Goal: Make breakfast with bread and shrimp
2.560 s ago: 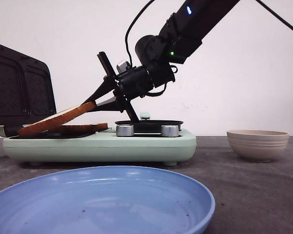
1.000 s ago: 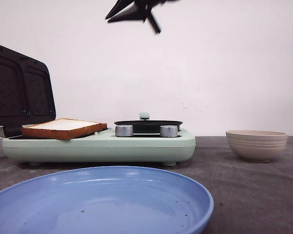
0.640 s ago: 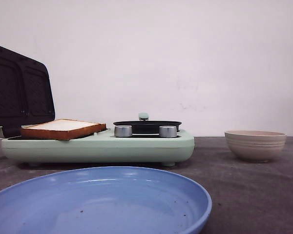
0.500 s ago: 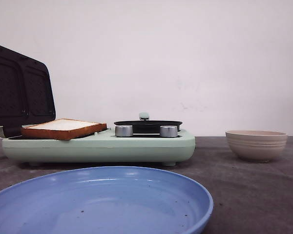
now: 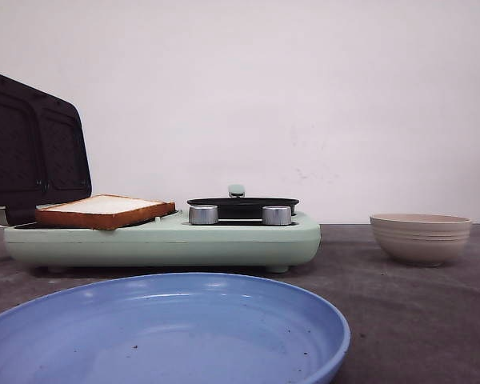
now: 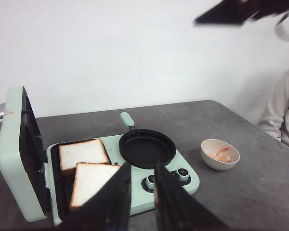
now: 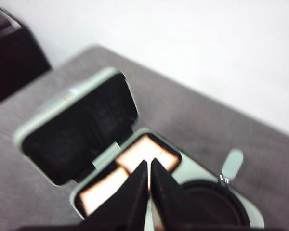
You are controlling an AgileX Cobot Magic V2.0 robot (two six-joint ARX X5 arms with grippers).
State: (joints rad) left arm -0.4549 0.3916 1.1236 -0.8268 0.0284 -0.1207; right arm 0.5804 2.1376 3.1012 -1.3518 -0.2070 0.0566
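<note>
Both bread (image 6: 84, 166) slices lie in the open sandwich maker (image 6: 183, 185); the shrimp (image 6: 221, 154) sit in the beige bowl (image 6: 220, 155), right of its pan (image 6: 147, 148). My left tool (image 6: 141, 202) hangs slightly parted and empty, the bowl to its right. My right tool (image 7: 148, 190), nearly closed and empty, is raised above the bread.

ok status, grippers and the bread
Left gripper open, empty. Right gripper near shut, empty, high up. Two white bread slices on open mint-green sandwich maker. Shrimp in beige bowl. Nothing blocking.
</note>
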